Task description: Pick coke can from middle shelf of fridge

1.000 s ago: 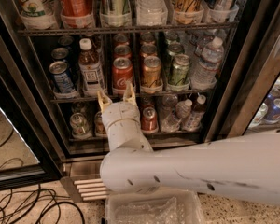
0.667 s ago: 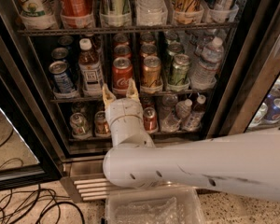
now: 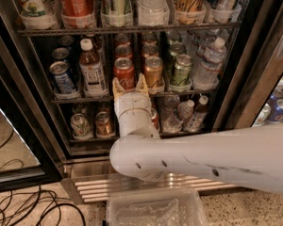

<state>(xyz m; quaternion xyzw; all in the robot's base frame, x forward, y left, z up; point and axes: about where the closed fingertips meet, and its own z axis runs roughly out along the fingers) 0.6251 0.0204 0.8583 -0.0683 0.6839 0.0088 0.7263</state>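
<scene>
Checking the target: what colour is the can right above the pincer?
Red, silver top, in the camera view; the coke can stands just above the open pincer.

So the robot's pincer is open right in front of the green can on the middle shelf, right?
Not quite. In the camera view the pincer is open in front of the red coke can on the middle shelf, not the green one. The green can stands further right in the picture, past the gold can.
</scene>
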